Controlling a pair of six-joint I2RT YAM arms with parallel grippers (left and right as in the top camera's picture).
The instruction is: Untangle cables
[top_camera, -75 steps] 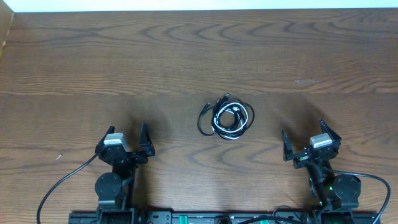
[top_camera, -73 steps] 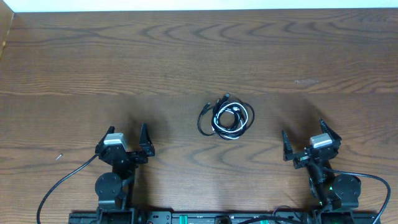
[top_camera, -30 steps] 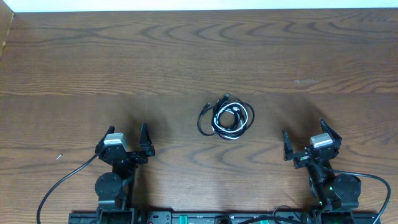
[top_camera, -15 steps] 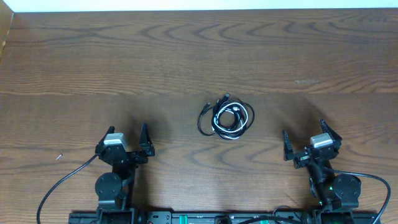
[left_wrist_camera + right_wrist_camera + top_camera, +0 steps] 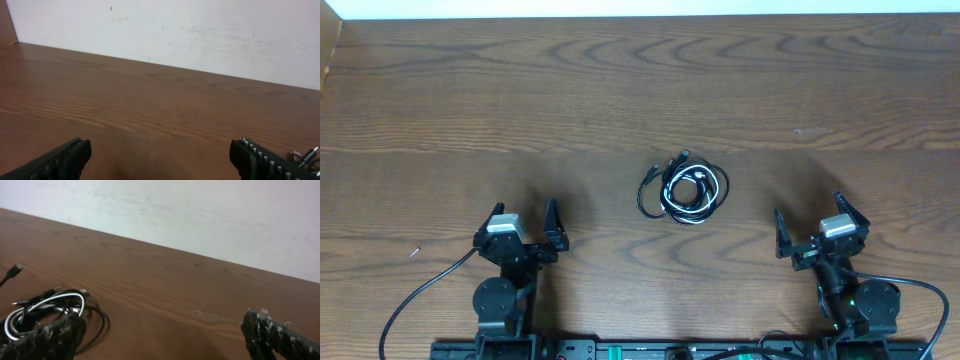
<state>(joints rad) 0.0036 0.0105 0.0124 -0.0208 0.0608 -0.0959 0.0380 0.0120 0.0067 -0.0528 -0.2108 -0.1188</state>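
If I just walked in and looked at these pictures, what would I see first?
Your eye would land on the little tangle of cables, black loops with one white one, near the middle of the brown wooden table. Next you would spot the left gripper and the right gripper by the near edge, both open and empty, one on each side of the tangle.

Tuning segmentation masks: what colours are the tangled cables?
The cables are mostly black, with one white among them. Overhead view shows it best.
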